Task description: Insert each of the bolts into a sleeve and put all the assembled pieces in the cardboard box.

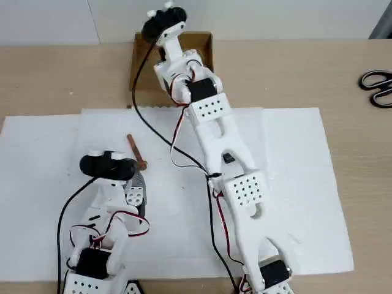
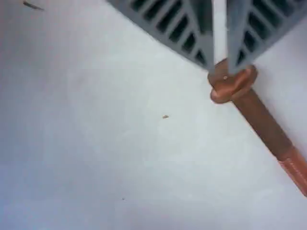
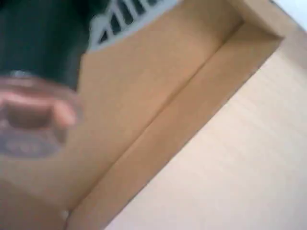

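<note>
A copper bolt (image 1: 136,152) lies flat on the white sheet (image 1: 294,159), ahead of the left arm. My left gripper (image 2: 220,57) sits right at the bolt's head (image 2: 232,84). Its grey fingers (image 2: 182,33) are shut to a thin slit, and their tips touch the head without holding it. The right arm stretches across the sheet to the cardboard box (image 1: 202,44). My right gripper (image 1: 164,26) hangs over the box and is shut on a clear sleeve with a bolt inside (image 3: 31,120), seen blurred above the box floor (image 3: 158,86).
Black scissors (image 1: 376,87) lie on the wooden table at the far right. The right arm's long white links cross the middle of the sheet. Bare sheet lies to the left of the left arm and to the right of the right arm.
</note>
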Controlling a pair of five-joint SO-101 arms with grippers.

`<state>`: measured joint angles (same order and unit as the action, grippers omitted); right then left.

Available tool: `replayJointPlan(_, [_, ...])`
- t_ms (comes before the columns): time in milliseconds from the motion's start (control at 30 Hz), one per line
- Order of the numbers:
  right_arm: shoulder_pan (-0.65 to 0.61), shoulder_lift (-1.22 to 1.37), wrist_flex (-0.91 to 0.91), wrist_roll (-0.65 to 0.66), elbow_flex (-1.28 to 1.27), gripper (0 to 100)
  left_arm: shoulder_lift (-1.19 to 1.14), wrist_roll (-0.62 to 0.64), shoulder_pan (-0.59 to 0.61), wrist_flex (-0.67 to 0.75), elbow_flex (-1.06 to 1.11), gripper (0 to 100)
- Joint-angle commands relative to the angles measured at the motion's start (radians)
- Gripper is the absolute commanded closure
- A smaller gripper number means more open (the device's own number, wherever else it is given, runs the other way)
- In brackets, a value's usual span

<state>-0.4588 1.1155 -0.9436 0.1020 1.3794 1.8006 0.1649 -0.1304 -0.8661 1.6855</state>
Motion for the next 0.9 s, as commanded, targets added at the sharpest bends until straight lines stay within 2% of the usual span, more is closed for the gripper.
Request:
replayJointPlan(0, [-0.012, -0.025, -0.084, 0.028, 0.081, 86.6, 0.009, 0.002, 0.000, -0.006, -0.004, 99])
replayJointPlan(67, [-0.013, -0.027, -0.127, 0.028, 0.081, 82.5, 0.009, 0.002, 0.000, -0.006, -0.004, 99])
replayJointPlan(367, [-0.012, -0.025, -0.269, 0.028, 0.199, 82.1, 0.009, 0.003, 0.002, -0.006, -0.004, 99])
replayJointPlan(667, [0.005, -0.039, -0.604, 0.017, 0.304, 82.2, 0.009, 0.003, 0.002, -0.006, -0.004, 99])
replayJointPlan(867, [0.010, -0.113, -0.754, -0.201, 0.301, 82.2, 0.009, 0.003, 0.002, -0.006, -0.004, 99])
